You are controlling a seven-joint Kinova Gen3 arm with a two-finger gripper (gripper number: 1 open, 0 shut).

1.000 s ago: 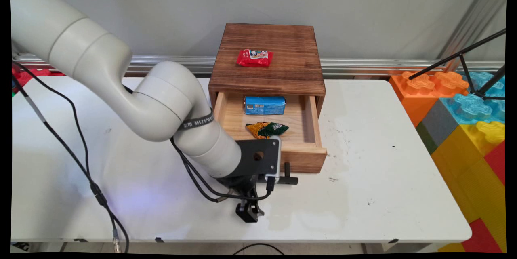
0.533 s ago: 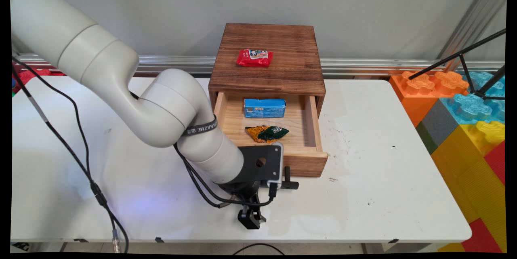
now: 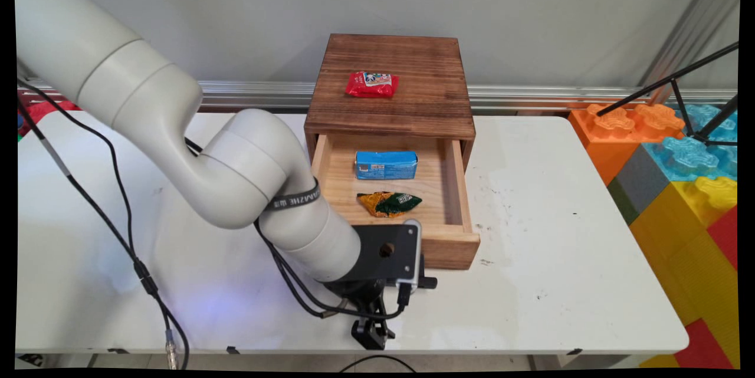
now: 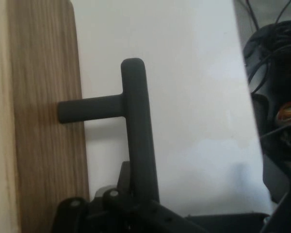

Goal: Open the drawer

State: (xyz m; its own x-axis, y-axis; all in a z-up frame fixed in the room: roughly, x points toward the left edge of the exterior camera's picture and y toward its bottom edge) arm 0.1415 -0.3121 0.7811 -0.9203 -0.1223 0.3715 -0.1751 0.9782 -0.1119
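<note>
Drawer point(image 3: 394, 189) handle point(image 4: 136, 126) gripped by tool point(image 4: 131, 194); arm band point(image 3: 293, 196) lettering unreadable.

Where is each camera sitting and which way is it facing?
Main view: fixed above the table's near side, looking down across the white table at the open wooden drawer box; the white arm shows.
Hand view: on the hand, looking along the gripper at the wooden drawer front.
Shared: the black T-shaped drawer handle.

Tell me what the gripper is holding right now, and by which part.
The gripper is shut on the drawer's black T-shaped handle, gripping the crossbar near one end, away from the stem that joins it to the wooden drawer front.
</note>
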